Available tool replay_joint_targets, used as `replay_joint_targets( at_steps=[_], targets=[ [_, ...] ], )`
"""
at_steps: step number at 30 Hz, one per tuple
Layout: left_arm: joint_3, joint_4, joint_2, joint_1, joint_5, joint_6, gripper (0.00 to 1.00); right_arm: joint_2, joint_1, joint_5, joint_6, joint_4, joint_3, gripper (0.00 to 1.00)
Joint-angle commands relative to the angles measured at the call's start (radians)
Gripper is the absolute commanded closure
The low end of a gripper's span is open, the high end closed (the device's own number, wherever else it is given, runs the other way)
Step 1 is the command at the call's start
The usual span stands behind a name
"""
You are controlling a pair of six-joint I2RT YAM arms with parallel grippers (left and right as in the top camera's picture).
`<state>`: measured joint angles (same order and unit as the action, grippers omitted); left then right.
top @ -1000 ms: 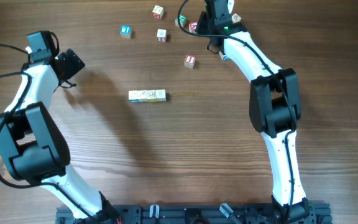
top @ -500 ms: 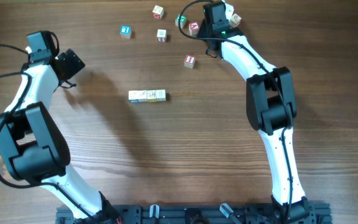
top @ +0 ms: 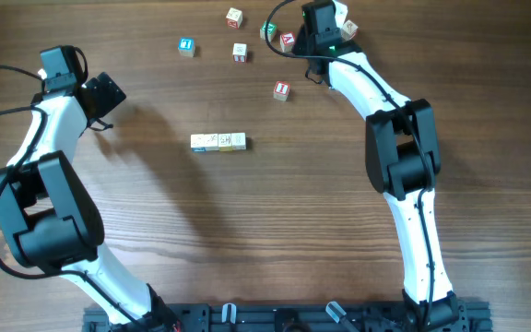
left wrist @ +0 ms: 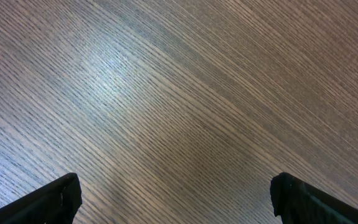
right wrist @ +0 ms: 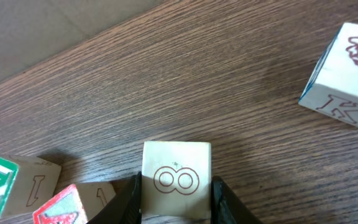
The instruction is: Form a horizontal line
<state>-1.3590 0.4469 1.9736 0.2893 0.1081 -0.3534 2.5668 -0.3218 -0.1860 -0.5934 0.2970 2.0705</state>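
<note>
Row [top: 218,141] is sitting in the middle of the table [top: 293,212], four cubes touching side by side, well apart from both arms. Right jaws are pinching a cube [right wrist: 176,177] near the far edge, fingers [right wrist: 222,202] pressing on both its sides. Left jaws are hanging wide over bare wood, holding nothing. I'm seeing loose cubes [top: 239,52] scattered beyond the row.

i see a wooden table [top: 275,231]; a row of cubes [top: 218,141] lies mid-table. loose cubes [top: 185,46] dot its far side.
</note>
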Motion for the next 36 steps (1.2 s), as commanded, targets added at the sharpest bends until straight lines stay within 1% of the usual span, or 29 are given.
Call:
replay_joint_targets(
  at_steps=[1,3,6,8,10,14,17,19,21,23,26,28,30,36],
  targets=[
    [0.000,-0.002,0.007,0.003,0.010,0.005,0.00,-0.068,0.008,-0.050,0.128,0.003,-0.002,0.81],
    [0.000,-0.002,0.007,0.003,0.010,0.005,0.00,-0.139,0.008,-0.050,0.229,0.019,-0.002,0.84],
    [0.000,-0.002,0.007,0.003,0.010,0.005,0.00,-0.244,0.007,-0.021,0.235,0.101,-0.002,0.89],
    [0.000,-0.002,0.007,0.003,0.010,0.005,0.00,-0.288,0.007,0.076,0.235,0.184,-0.002,0.89],
    [0.000,-0.002,0.007,0.003,0.010,0.005,0.00,-0.322,0.007,0.213,0.230,0.341,-0.002,0.89],
    [0.000,-0.002,0.007,0.003,0.010,0.005,0.00,-0.326,0.006,0.455,0.224,0.677,-0.002,0.88],
    [0.000,-0.002,0.007,0.003,0.010,0.005,0.00,-0.326,-0.013,0.488,0.225,0.858,-0.002,0.88],
    [0.000,-0.002,0.007,0.003,0.010,0.005,0.00,-0.326,-0.042,0.488,0.225,0.933,-0.003,0.87],
    [0.000,-0.002,0.007,0.003,0.010,0.005,0.00,-0.325,-0.087,0.487,0.225,0.951,-0.003,0.87],
    [0.000,-0.002,0.007,0.003,0.010,0.005,0.00,-0.325,-0.140,0.453,0.222,0.923,-0.003,0.87],
    [0.000,-0.002,0.007,0.003,0.010,0.005,0.00,-0.319,-0.216,0.310,0.139,0.908,-0.003,0.90],
    [0.000,-0.002,0.007,0.003,0.010,0.005,0.00,-0.299,-0.252,0.283,0.119,0.893,-0.003,0.90],
    [0.000,-0.002,0.007,0.003,0.010,0.005,0.00,-0.277,-0.261,0.283,0.119,0.882,-0.003,0.90],
    [0.000,-0.002,0.007,0.003,0.010,0.005,0.00,-0.218,-0.254,0.153,0.120,0.797,-0.003,0.92]
  ],
)
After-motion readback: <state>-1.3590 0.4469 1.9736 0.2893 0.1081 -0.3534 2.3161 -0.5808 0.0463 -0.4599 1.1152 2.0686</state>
